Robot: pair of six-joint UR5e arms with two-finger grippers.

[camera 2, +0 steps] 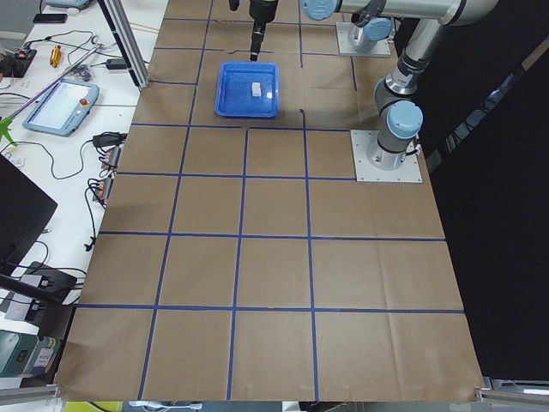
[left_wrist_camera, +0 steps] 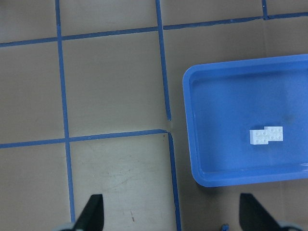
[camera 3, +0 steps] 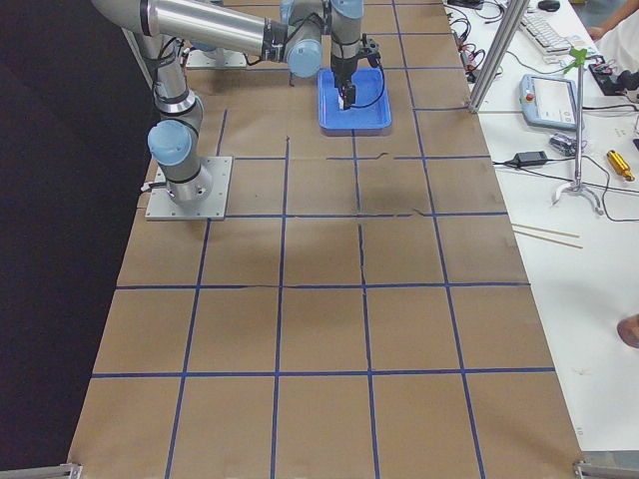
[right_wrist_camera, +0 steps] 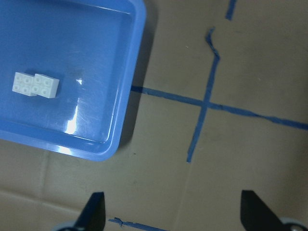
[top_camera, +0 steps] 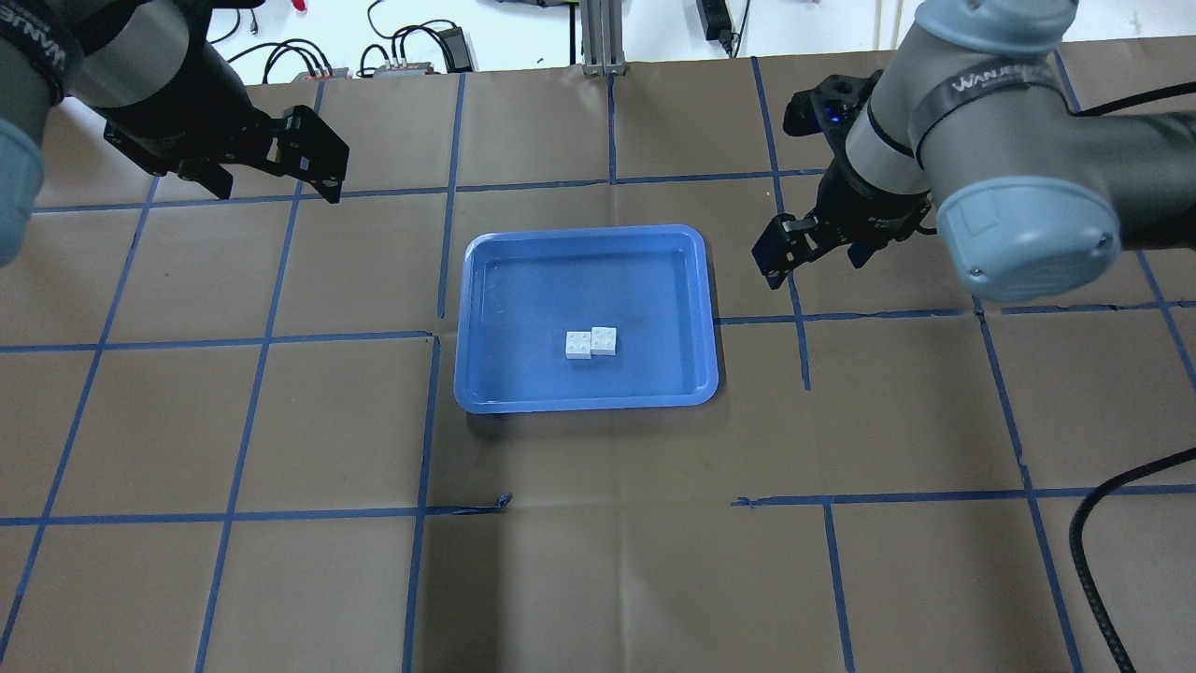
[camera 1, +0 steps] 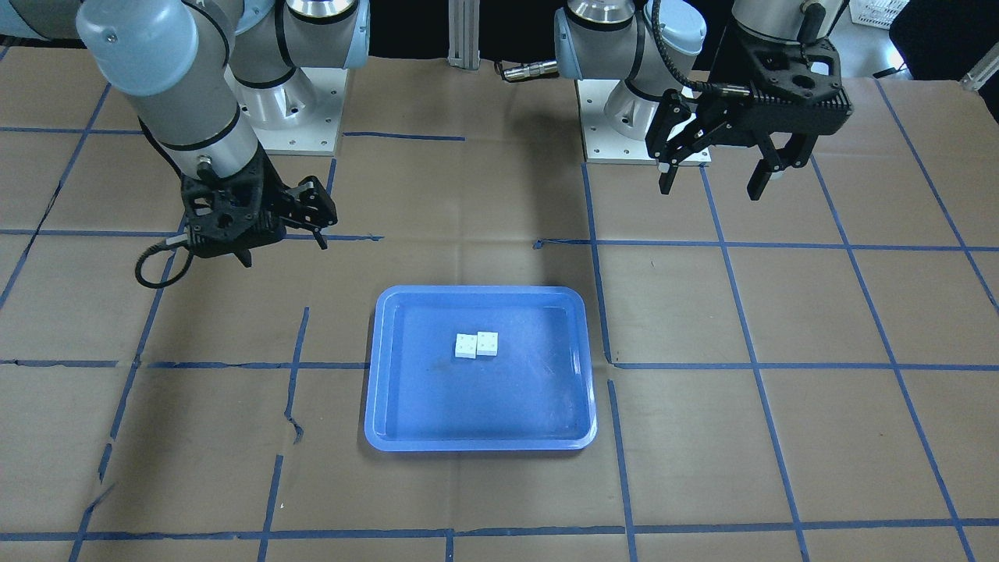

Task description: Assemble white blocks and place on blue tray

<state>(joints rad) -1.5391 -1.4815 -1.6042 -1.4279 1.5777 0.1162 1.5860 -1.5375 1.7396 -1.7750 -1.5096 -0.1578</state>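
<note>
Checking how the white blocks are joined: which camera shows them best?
The right wrist-mounted view: the white blocks are largest there, studs clear, side by side in the blue tray. Left wrist, overhead and front-facing views show them smaller; exterior left shows a speck, exterior right nothing clear.

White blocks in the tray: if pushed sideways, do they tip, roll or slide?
Probably rigid and light: the white blocks look like small hard plastic bricks. They are low and square, so unlikely to tip or roll. Likely to slide on the blue tray, whose floor looks glossy.
</note>
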